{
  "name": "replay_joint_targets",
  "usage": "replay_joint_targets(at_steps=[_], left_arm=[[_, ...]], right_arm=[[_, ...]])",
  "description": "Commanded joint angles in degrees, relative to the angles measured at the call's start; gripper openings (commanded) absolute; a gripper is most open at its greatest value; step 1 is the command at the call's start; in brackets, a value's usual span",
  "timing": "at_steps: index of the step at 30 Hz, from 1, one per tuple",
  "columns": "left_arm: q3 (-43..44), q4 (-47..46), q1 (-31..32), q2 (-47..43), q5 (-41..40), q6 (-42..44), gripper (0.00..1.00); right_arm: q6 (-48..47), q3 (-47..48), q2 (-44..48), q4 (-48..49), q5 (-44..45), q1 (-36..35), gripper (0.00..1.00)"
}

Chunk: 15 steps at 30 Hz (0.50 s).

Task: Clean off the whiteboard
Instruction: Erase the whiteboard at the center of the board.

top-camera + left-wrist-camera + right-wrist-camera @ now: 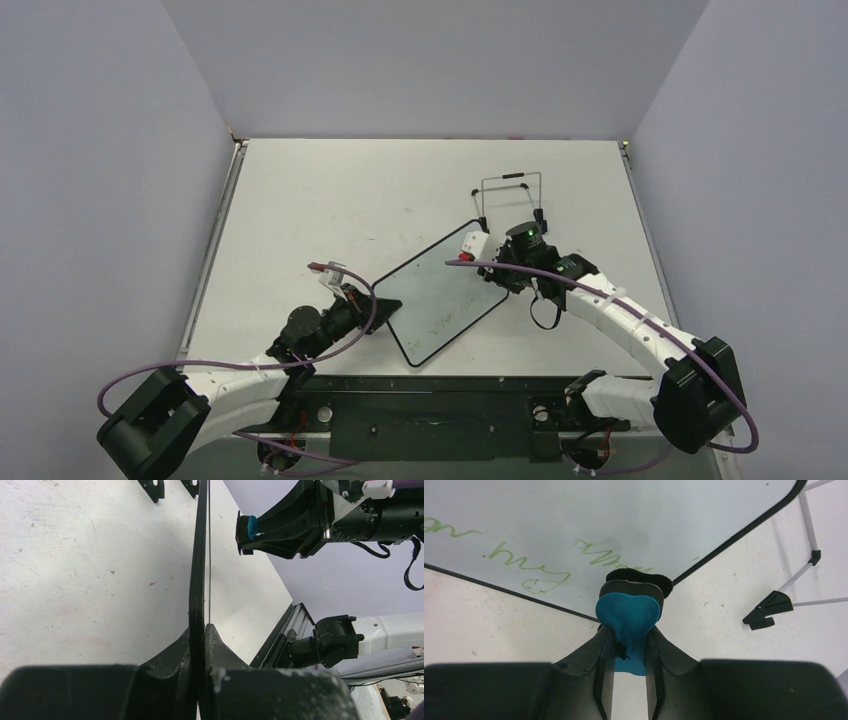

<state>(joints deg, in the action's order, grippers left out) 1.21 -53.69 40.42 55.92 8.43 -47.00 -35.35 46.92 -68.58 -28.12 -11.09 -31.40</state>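
Green handwriting [531, 572] marks the whiteboard [440, 295], which is held diagonally over the middle of the worktop [320, 200], between the two arms. The writing runs along the long edge nearest the arm bases.

Left tool [383, 307]: closed on the board's left corner. On my left wrist view, both fingers [172, 655] pinch the thin black frame, which runs edge-on up the centre of the picture. The board is raised off the worktop.

Right tool [503, 282]: closed on a blue-and-black eraser [628, 612] and positioned at the board's right corner. On my right wrist view, the blue body is clamped between the fingers, and the black felt pad faces the board at the point where the long and short frame edges meet. I cannot confirm contact between the felt and the board surface.

A wire stand [510, 195] with black feet stands on the worktop just beyond the board's far corner, apart from both tools.
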Motion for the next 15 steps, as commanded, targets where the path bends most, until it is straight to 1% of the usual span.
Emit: replay_joint_targets(at_steps=[1,5,9,13,15], left_arm=[[1.6,-6.4,0.5,-1.9,0.8,-1.0,0.00],[1.7,-6.4,0.5,-1.8,1.0,-1.2,0.00],[1.7,-6.8,0.7,-1.5,1.0,-1.4,0.00],[1.6,-7.4,0.8,-1.0,1.0,-1.6,0.00],[1.7,-7.5,0.8,-0.8,1.1,-1.6,0.00]], right_arm=[[-0.8,-0.2,-1.0,0.2,-2.7,-2.7,0.00],[-1.0,-0.2,-3.9,1.3,1.2,-7.2,0.00],[-0.4,0.1,-6.5,2.6,4.5,-10.1,0.00],[0.8,0.1,-7.9,4.0,7.4,-11.0,0.00],[2.4,0.5,-8.8,5.5,11.7,-10.7,0.00]])
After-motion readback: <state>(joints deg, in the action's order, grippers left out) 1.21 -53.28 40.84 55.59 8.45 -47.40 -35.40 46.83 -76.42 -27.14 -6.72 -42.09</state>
